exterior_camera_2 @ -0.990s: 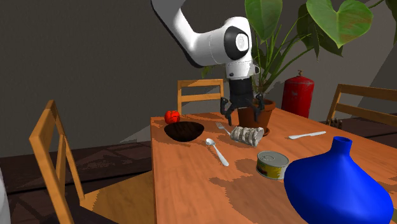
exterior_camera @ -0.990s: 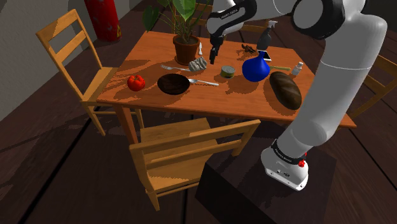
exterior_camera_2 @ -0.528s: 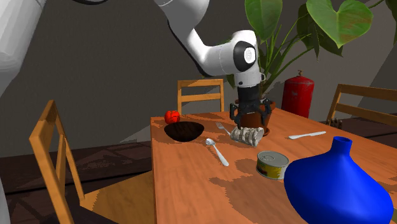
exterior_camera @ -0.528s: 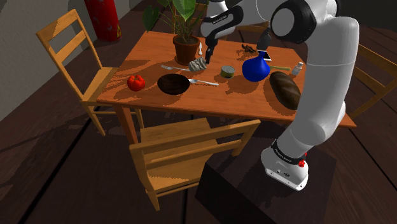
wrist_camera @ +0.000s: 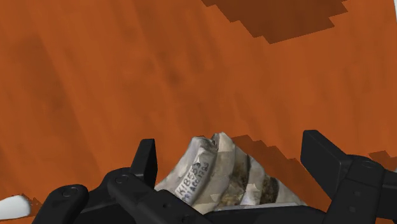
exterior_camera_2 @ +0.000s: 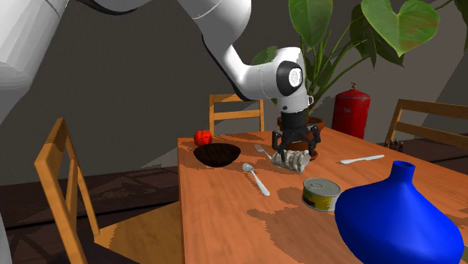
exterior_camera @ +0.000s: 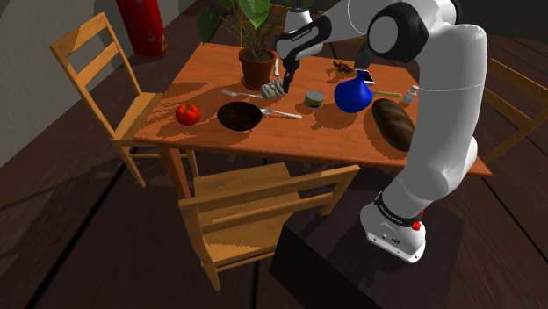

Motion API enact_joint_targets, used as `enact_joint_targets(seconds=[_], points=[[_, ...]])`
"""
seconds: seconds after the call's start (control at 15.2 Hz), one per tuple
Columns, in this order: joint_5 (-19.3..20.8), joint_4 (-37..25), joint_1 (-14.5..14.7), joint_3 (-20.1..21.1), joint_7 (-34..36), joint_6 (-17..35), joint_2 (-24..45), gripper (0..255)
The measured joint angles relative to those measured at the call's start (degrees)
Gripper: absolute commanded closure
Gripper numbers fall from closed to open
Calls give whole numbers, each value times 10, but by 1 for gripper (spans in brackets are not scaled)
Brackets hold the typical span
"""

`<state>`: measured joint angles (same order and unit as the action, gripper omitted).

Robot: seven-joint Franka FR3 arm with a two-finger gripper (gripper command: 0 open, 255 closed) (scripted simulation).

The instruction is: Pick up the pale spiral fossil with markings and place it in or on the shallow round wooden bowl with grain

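The pale spiral fossil (exterior_camera: 273,89) with dark markings lies on the wooden table (exterior_camera: 316,132), in front of the potted plant (exterior_camera: 255,54). My black gripper (exterior_camera_2: 295,150) has come down around it; in the wrist view the fossil (wrist_camera: 219,175) sits between the two fingers (wrist_camera: 145,162), which stand apart and open at its sides without clasping it. The dark shallow round bowl (exterior_camera: 239,116) rests near the table's front edge, toward the shoulder view's left of the fossil; the same bowl (exterior_camera_2: 217,154) appears behind a spoon in the second exterior view.
A spoon (exterior_camera: 279,113) and a fork (exterior_camera: 235,93) lie by the bowl. A tomato (exterior_camera: 188,112), a tin can (exterior_camera: 314,97), a blue vase (exterior_camera: 353,94), a dark bread loaf (exterior_camera: 393,123) and a spray bottle (exterior_camera: 366,48) share the table. Wooden chairs (exterior_camera: 255,215) surround it.
The gripper has moved toward the plant and dropped down over the fossil, its fingers now straddling it. Nothing on the table has shifted.
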<state>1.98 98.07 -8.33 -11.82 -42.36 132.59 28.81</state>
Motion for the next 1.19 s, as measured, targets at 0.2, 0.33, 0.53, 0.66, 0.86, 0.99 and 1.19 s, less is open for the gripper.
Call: enact_joint_targets(seconds=[0.2,0.33,0.53,0.66,0.86,0.99,1.19], points=[[0,0,0,0,0,0,0,0],[0,0,0,0,0,0,0,255],[0,0,0,0,0,0,0,255],[0,0,0,0,0,0,0,255],[0,0,0,0,0,0,0,255],[0,0,0,0,0,0,0,0],[-197,-79,-164,118,-169,-45,51,0]])
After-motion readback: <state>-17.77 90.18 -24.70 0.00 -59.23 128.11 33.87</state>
